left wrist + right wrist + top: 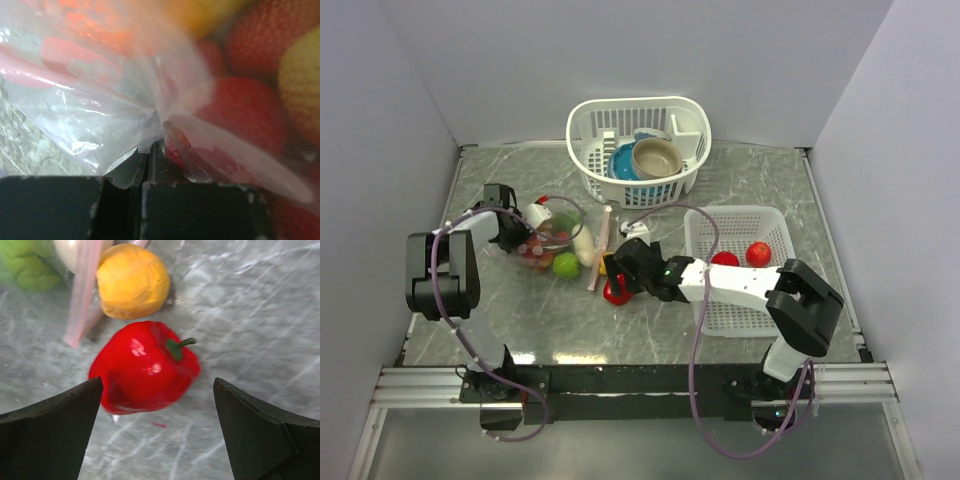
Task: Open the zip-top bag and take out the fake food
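The clear zip-top bag (556,228) lies left of centre, its pink zip strip (601,249) stretched toward the middle. Red, green and yellow fake food shows inside it (250,100). My left gripper (520,232) is shut on a fold of the bag's plastic (150,135) at its left end. A red plastic pepper (615,291) lies on the table by the bag's mouth, next to an orange fruit (132,281). My right gripper (622,270) is open just above the pepper (145,367), fingers on either side, not touching it. A green fruit (566,265) sits at the bag's front.
A white mesh tray (735,300) at the right holds two red fruits (758,253). A white basket (640,150) at the back holds a blue and a tan bowl. Grey walls close in left, right and back.
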